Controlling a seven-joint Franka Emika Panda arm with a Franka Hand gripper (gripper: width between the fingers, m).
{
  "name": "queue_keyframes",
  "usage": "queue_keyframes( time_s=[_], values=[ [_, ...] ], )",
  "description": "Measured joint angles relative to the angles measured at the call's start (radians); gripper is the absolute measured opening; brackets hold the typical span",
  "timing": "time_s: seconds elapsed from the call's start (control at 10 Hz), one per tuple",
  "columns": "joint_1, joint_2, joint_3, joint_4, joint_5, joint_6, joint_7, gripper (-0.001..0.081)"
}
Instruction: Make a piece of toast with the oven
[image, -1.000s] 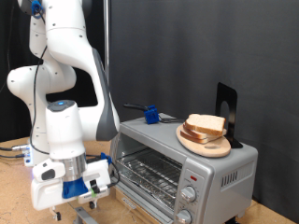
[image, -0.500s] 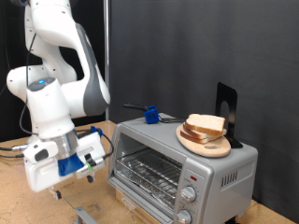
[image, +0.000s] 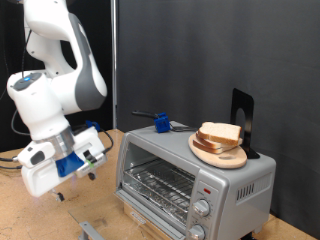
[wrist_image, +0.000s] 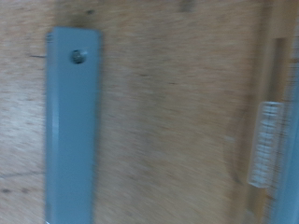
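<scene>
The piece of toast is found on a round wooden plate set on top of the oven, at the right of the exterior view, with a second slice stacked beneath it. The oven door is seen lowered open, its wire rack exposed. The gripper is held above the wooden table left of the oven, well apart from the bread; it is fully open, and only a blurred blue strip on wood is recorded in the wrist view.

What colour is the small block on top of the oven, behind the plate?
Blue block, clearest in the exterior view, on the silver oven.
</scene>
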Motion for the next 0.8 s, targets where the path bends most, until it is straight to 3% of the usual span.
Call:
queue_keyframes(
  time_s=[0.2, 0.4, 0.6, 0.8],
  values=[
    [-0.016, -0.069, -0.056, 0.015, 0.106, -0.137, -0.09, 0.0808],
    [-0.026, -0.139, -0.09, 0.03, 0.148, -0.214, -0.093, 0.0808],
    [-0.029, -0.208, -0.092, 0.041, 0.143, -0.26, -0.035, 0.0808],
    [-0.034, -0.272, -0.062, 0.033, 0.062, -0.27, 0.069, 0.0808]
  ],
)
